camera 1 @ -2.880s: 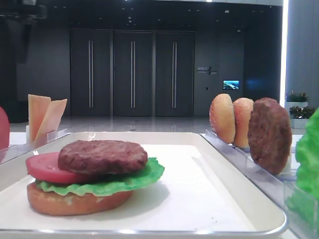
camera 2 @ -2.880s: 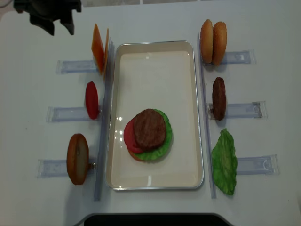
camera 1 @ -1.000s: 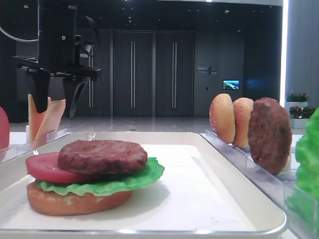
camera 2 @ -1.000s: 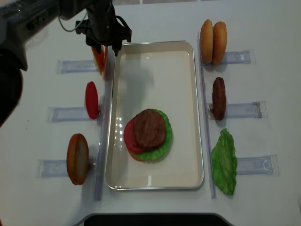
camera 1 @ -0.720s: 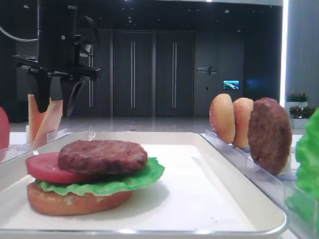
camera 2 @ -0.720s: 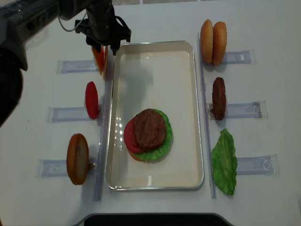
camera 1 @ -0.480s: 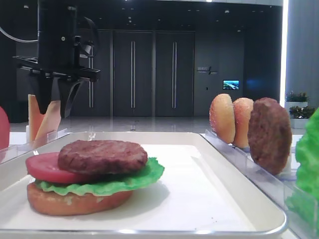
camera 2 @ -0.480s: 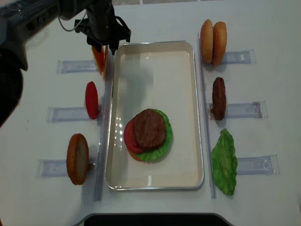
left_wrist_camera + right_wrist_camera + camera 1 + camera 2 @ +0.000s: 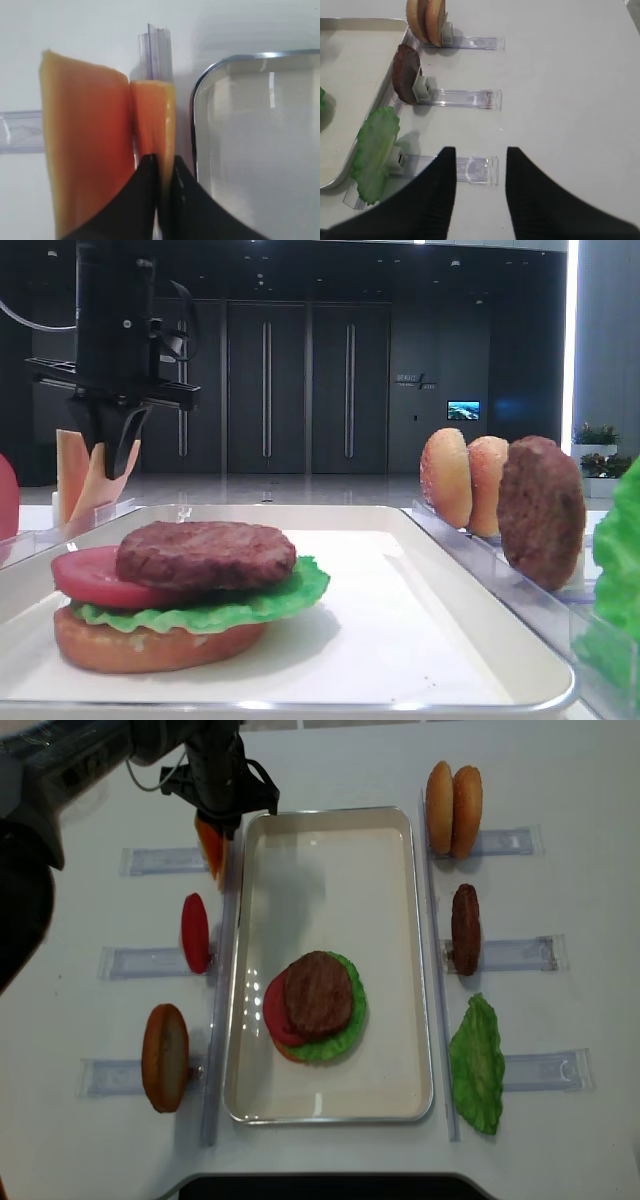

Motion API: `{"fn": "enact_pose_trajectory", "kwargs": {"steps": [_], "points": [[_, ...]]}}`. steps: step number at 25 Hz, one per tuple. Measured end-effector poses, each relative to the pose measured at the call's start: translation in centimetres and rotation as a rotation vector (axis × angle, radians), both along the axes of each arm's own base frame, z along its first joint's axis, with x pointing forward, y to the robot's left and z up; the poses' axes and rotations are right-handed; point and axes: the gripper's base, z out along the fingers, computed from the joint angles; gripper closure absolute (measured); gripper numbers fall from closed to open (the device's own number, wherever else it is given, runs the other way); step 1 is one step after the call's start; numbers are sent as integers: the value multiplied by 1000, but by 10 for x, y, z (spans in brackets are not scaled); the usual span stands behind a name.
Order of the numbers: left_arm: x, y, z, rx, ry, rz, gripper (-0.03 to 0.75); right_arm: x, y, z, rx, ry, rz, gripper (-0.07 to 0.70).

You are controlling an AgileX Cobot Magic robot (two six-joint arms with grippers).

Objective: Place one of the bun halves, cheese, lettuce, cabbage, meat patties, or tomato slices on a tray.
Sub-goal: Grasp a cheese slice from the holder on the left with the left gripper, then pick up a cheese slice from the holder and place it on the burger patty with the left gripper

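Note:
Two pale-orange cheese slices stand on edge in a clear rack left of the tray's far corner. My left gripper [image 9: 162, 172] comes down from above and is shut on the top edge of the slice [image 9: 152, 115] nearer the tray; the other slice [image 9: 85, 140] stands free beside it. From overhead the left gripper [image 9: 222, 818] hides most of the cheese [image 9: 210, 848]. The cream-white tray [image 9: 330, 880] carries a stack: bun half, lettuce, tomato slice and meat patty [image 9: 318, 993] on top. My right gripper [image 9: 481, 155] hangs open away from the racks.
Left of the tray, clear racks hold a tomato slice [image 9: 195, 932] and a bun half [image 9: 165, 1057]. On the right, racks hold two bun halves [image 9: 453, 795], a patty [image 9: 465, 928] and a lettuce leaf [image 9: 477, 1063]. The left arm reaches in from the far left.
The left gripper came in over the cheese rack, lowered its open jaws around the slice nearer the tray and closed them on it. Nothing else has moved.

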Motion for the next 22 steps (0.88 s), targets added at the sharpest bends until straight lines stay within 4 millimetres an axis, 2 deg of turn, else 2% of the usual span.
{"fn": "enact_pose_trajectory", "kwargs": {"steps": [3, 6, 13, 16, 22], "points": [[-1, -1, 4, -15, 24, 13, 685, 0, 0, 0, 0, 0, 0, 393], [0, -4, 19, -46, 51, 31, 685, 0, 0, 0, 0, 0, 0, 393], [9, -15, 78, -148, -31, 1, 685, 0, 0, 0, 0, 0, 0, 393], [5, -17, 95, -200, -55, -4, 685, 0, 0, 0, 0, 0, 0, 393], [-8, -21, 113, -286, -40, -48, 685, 0, 0, 0, 0, 0, 0, 393]]}}
